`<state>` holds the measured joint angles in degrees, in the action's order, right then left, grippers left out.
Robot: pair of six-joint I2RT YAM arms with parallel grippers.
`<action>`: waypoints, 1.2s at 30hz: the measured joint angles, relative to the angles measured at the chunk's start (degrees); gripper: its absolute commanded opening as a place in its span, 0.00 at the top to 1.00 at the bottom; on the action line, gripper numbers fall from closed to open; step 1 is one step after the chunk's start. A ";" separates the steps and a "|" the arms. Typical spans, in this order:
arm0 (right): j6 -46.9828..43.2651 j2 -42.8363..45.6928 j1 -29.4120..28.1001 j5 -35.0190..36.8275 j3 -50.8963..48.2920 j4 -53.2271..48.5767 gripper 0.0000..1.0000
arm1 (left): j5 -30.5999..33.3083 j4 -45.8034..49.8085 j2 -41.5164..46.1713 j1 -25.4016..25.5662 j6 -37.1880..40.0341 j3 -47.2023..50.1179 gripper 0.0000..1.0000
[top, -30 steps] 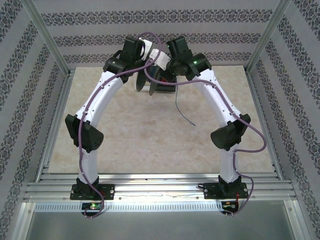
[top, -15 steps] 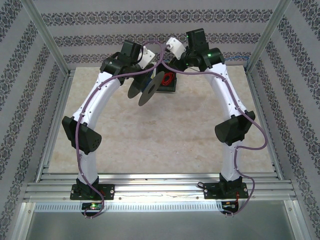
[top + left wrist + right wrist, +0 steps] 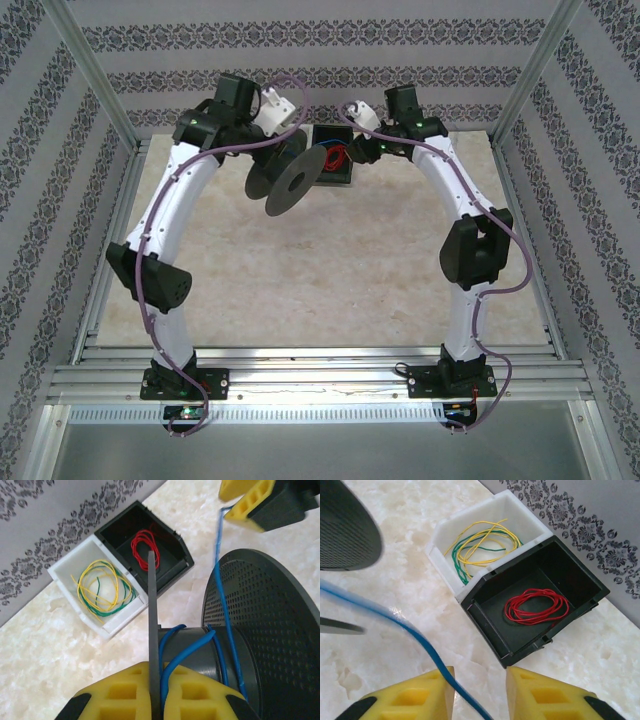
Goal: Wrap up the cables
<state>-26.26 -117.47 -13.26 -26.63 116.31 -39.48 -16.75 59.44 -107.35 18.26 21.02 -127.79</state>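
The black spool (image 3: pixel 260 630) hangs above the table, and my left gripper (image 3: pixel 156 700) is shut on its thin flange (image 3: pixel 152 610). The blue cable (image 3: pixel 222 600) loops round the hub and is pinched beside the flange. From the hub it rises toward my right gripper (image 3: pixel 227 502) at the upper right. In the right wrist view the cable (image 3: pixel 420 635) runs slack along the inner edge of the left finger (image 3: pixel 420 690). My right gripper (image 3: pixel 480 695) is partly open, with a small gap. From above, the spool (image 3: pixel 285 175) sits between the two wrists.
A black bin (image 3: pixel 485 615) holding a red wire coil (image 3: pixel 536 606) stands against the back wall. A white bin (image 3: pixel 440 540) with yellow and green wires (image 3: pixel 480 545) adjoins it. The patterned wall is close behind both.
My right gripper has opened and drawn back to the right, away from the spool. The left arm has carried the spool away from the back wall. The cable no longer trails on the table.
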 measured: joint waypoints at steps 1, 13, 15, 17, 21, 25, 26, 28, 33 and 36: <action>0.33 0.13 0.37 -1.03 -0.74 0.83 0.68 | -1.33 -0.02 0.81 -0.59 -0.02 0.00 1.00; 4.96 1.07 4.26 -10.29 -10.99 11.52 0.74 | -14.16 0.15 7.96 -6.38 -1.36 0.00 1.00; 5.42 1.07 4.26 -11.37 -11.89 12.46 0.80 | -15.06 0.17 7.96 -6.60 -1.79 0.00 1.00; 5.81 1.07 4.26 -12.31 -12.48 13.25 0.86 | -16.31 0.07 7.96 -7.17 -2.38 0.00 1.00; 6.56 1.29 4.24 -14.10 -14.36 15.17 1.00 | -19.45 -2.08 8.04 -9.49 -5.14 0.61 1.00; 7.80 1.57 3.67 -14.84 -16.09 16.44 1.00 | -25.05 -10.38 9.40 -13.05 -13.05 6.49 1.00; 8.13 1.64 3.37 -14.73 -16.46 16.90 1.00 | -26.14 -12.68 9.62 -13.68 -15.34 8.04 1.00; 8.70 2.01 2.40 -13.53 -17.33 17.20 1.00 | -27.85 -17.81 9.75 -14.67 -20.57 10.80 1.00; 9.88 2.80 -1.22 -9.22 -18.82 17.18 1.00 | -27.43 -28.76 9.75 -14.97 -32.02 14.67 1.00; 9.88 3.67 -4.22 -6.36 -18.99 16.92 1.00 | -26.05 -34.64 9.75 -14.99 -38.25 16.13 1.00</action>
<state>-16.38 -113.80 -17.47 -32.99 97.32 -22.57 -42.81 24.80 -97.60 3.27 -17.23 -111.66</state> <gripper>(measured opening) 0.050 0.088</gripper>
